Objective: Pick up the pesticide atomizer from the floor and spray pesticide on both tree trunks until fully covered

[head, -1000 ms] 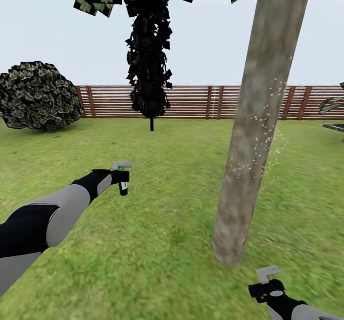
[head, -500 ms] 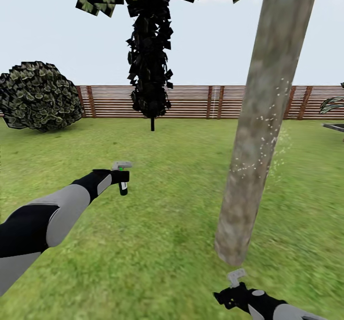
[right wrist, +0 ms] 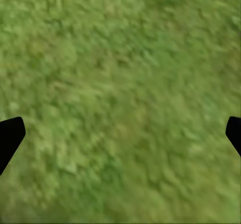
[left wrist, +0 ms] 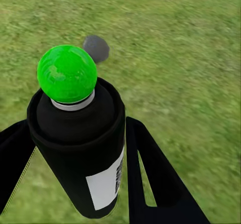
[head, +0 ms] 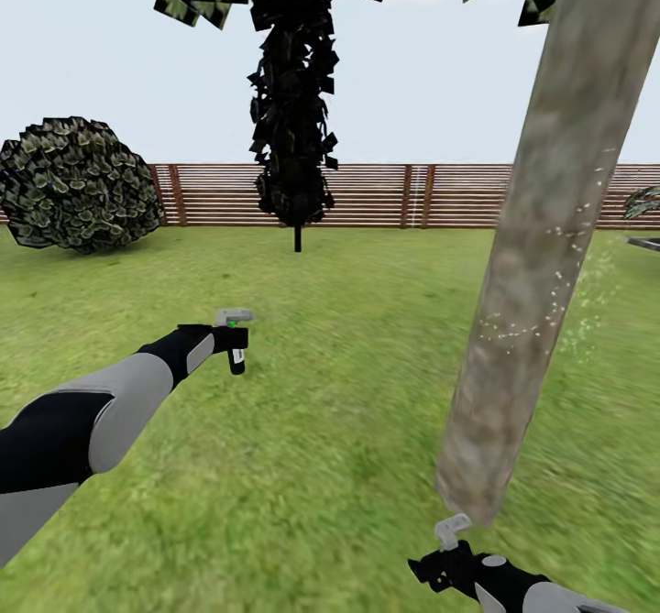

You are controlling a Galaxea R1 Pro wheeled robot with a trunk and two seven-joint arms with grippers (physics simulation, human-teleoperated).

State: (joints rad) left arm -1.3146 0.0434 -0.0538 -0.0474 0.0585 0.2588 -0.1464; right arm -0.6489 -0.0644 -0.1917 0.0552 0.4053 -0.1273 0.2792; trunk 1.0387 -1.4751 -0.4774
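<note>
From the head view we hold the small black pesticide atomizer with its green cap (head: 236, 349) upright in our left gripper (head: 234, 343), out over the green lawn (head: 321, 430). The mottled grey-brown tree trunk (head: 541, 256), speckled with pale droplets, stands well to its right, nearer our right gripper (head: 449, 553). Against a second ago the trunk sits further right; the camera has turned.

From the left wrist we see jaws clamped on the atomizer's body.

From the right wrist, jaws spread wide over grass.
</note>
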